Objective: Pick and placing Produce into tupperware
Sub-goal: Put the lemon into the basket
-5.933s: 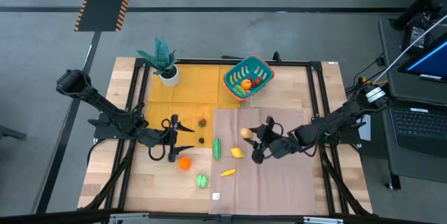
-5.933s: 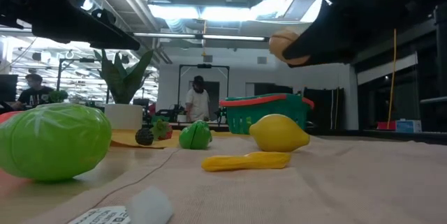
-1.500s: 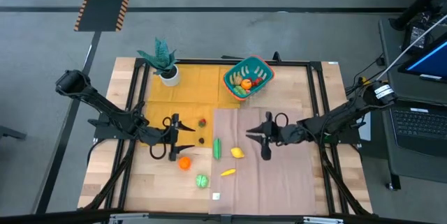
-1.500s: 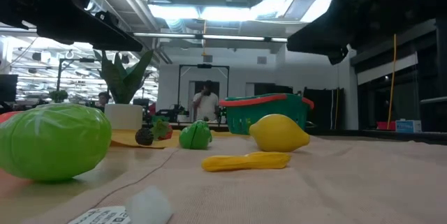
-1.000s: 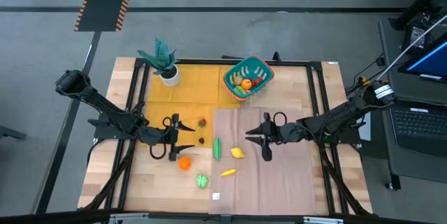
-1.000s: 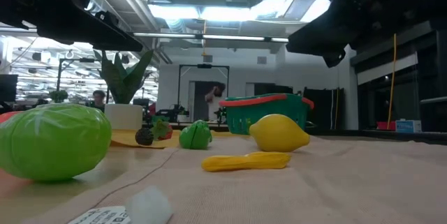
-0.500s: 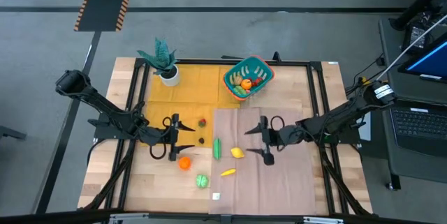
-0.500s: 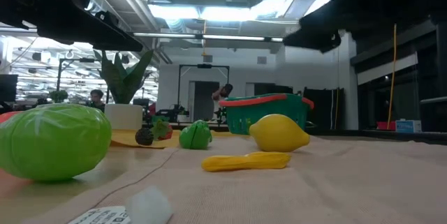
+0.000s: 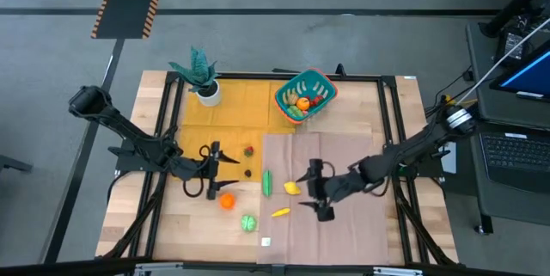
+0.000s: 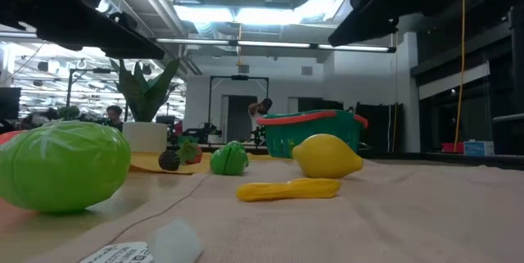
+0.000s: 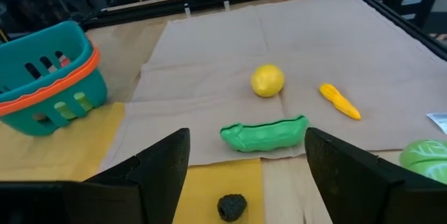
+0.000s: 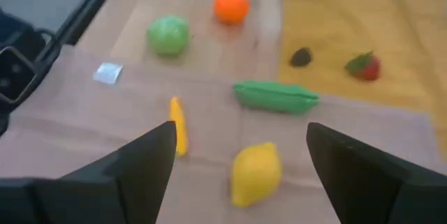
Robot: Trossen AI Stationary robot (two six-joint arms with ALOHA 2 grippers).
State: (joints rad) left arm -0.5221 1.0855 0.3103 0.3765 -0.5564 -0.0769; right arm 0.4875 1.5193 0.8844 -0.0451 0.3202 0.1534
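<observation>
1. Far left of the high view: the left gripper (image 9: pixel 225 171) sits over the mid-left of the table, fingers spread apart and holding nothing. An orange fruit (image 9: pixel 227 199) lies just below it in the frame, and a green round veggie (image 9: pixel 248 222) is lower still.
2. Upper left: a potted plant (image 9: pixel 200 72) in a white pot, on the yellow mat (image 9: pixel 225 104).
3. Centre: a small strawberry (image 9: pixel 248 150) and a dark berry (image 9: pixel 247 172) on the yellow mat, then a green pea pod (image 9: pixel 267 182) on the edge of the tan cloth (image 9: pixel 344 224).
4. Just right of that: a lemon (image 9: pixel 292 187) and a little yellow corn-looking piece (image 9: pixel 280 212) below it, both on the cloth.
5. Upper centre: the tupperware (image 9: pixel 305 95), teal with an orange-red rim, already has a few produce bits inside.
6. Centre-right: the right gripper (image 9: pixel 314 189) is just beside the lemon, fingers wide apart, nothing in them. Its wrist view shows the lemon (image 12: pixel 256 173) between the two fingers (image 12: pixel 136 172), not touched.
</observation>
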